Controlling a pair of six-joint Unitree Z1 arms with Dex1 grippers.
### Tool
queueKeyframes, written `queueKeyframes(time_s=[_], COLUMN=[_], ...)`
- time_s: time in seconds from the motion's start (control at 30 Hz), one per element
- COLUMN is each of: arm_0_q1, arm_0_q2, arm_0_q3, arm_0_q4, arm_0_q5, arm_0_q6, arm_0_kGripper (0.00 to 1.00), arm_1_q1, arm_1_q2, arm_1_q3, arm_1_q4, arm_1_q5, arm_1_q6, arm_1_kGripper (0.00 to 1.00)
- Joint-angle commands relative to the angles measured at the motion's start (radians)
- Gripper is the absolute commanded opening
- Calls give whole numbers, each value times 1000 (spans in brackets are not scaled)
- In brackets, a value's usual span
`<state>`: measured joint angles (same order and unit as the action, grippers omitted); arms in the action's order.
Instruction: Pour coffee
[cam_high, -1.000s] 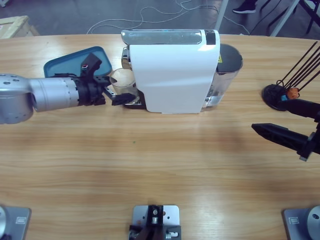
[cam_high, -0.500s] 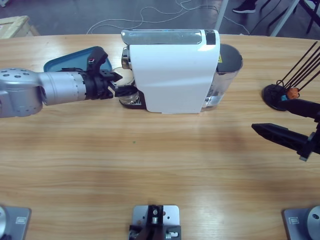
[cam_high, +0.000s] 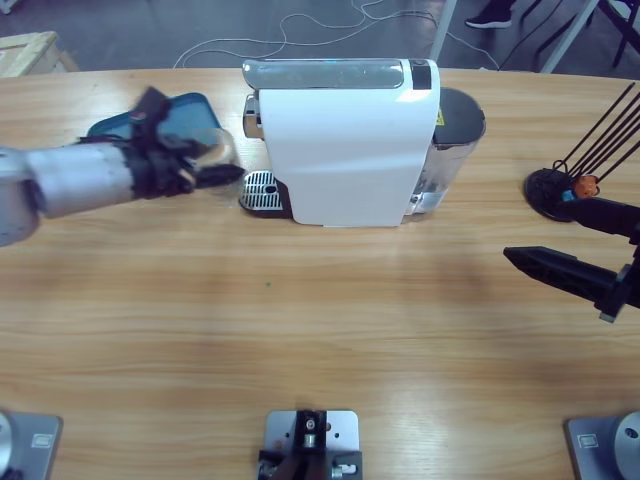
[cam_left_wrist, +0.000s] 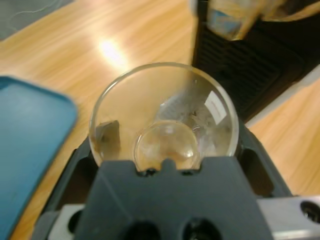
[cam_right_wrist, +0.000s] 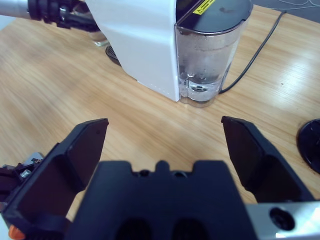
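The left gripper (cam_left_wrist: 162, 150) has its jaws closed around a clear glass cup (cam_left_wrist: 162, 117), which looks empty, and holds it in the air just off the coffee machine's (cam_high: 345, 140) drip grate (cam_high: 262, 190), between the machine and the blue tray (cam_high: 185, 112) on the desk (cam_high: 320, 330). The cup rides mouth toward the wrist camera, gripped low at the base so the rim stays free. The right gripper (cam_right_wrist: 162, 137) rests well apart with its jaws spread wide and empty, probably kept clear of the working side.
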<state>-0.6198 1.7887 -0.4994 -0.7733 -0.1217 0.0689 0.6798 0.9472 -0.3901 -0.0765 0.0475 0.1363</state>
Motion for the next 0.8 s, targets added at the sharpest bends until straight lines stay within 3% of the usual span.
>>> queueKeyframes(time_s=[0.03,0.2,0.73,0.8], arm_0_q1=[272,400,465,465], arm_0_q2=[-78,1,197,216], arm_0_q3=[44,5,-118,-126], arm_0_q4=[-5,-6,-4,-1], arm_0_q5=[19,19,25,25], arm_0_q6=[-37,-71,-74,-74], arm_0_kGripper=[319,324,331,386], arm_1_q1=[9,9,9,9], arm_1_q2=[-44,-45,-47,-48], arm_1_q3=[33,34,33,33], arm_1_q4=[-11,-11,-11,-11], arm_1_q5=[-2,1,8,8], arm_1_q6=[-14,-14,-20,-20], arm_1_kGripper=[1000,1000,1000,1000])
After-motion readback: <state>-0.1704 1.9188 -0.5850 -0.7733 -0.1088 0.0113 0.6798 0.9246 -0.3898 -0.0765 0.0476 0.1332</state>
